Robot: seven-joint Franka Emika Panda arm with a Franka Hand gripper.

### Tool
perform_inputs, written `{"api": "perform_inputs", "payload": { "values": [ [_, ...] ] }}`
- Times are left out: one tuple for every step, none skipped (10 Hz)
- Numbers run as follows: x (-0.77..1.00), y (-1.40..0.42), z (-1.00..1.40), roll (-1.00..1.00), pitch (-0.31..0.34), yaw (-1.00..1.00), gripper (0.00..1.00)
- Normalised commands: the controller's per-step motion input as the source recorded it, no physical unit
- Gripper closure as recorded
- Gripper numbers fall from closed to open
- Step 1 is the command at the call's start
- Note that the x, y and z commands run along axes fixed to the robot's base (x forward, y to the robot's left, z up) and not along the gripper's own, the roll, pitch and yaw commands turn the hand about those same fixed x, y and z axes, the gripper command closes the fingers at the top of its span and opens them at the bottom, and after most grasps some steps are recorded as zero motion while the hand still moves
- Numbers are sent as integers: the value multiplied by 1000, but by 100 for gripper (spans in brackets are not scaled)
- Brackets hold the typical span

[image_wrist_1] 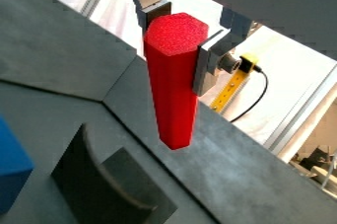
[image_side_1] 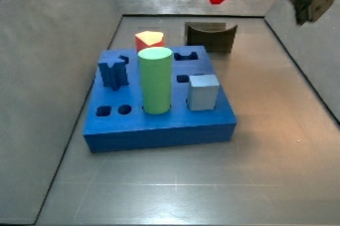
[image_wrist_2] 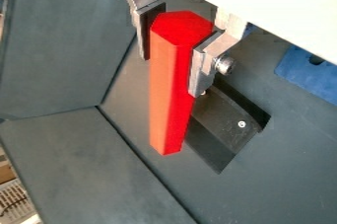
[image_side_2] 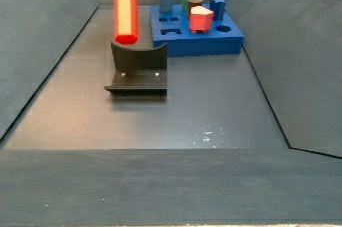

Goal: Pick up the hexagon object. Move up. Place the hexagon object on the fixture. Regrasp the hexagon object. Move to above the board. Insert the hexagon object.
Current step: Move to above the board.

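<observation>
My gripper (image_wrist_1: 178,37) is shut on the hexagon object (image_wrist_1: 171,90), a long bright red bar that slants down from the silver fingers (image_wrist_2: 203,62), which clamp its upper end. Both wrist views show the bar's lower end in the air over the grey floor, close beside the dark fixture (image_wrist_2: 232,129). In a side view the hexagon object (image_side_2: 124,6) hangs just above the fixture (image_side_2: 138,71), apart from it. The blue board (image_side_1: 159,120) lies beyond, with shaped holes in its top.
On the board stand a green cylinder (image_side_1: 157,81), a grey-blue cube (image_side_1: 202,92) and a short yellow-topped piece (image_side_1: 150,40). Dark sloping walls (image_side_2: 47,61) close in the floor on both sides. A black cable (image_wrist_1: 243,75) runs outside the enclosure.
</observation>
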Motion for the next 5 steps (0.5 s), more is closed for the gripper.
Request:
{"api": "perform_inputs", "payload": {
  "values": [
    [81, -84, 1000, -29, 116, 94, 100],
    [75, -76, 1000, -32, 111, 100, 100],
    [72, -73, 1000, -33, 101, 104, 100],
    [67, -66, 1000, -29, 96, 104, 100],
    [67, -64, 1000, -28, 92, 104, 100]
  ]
}}
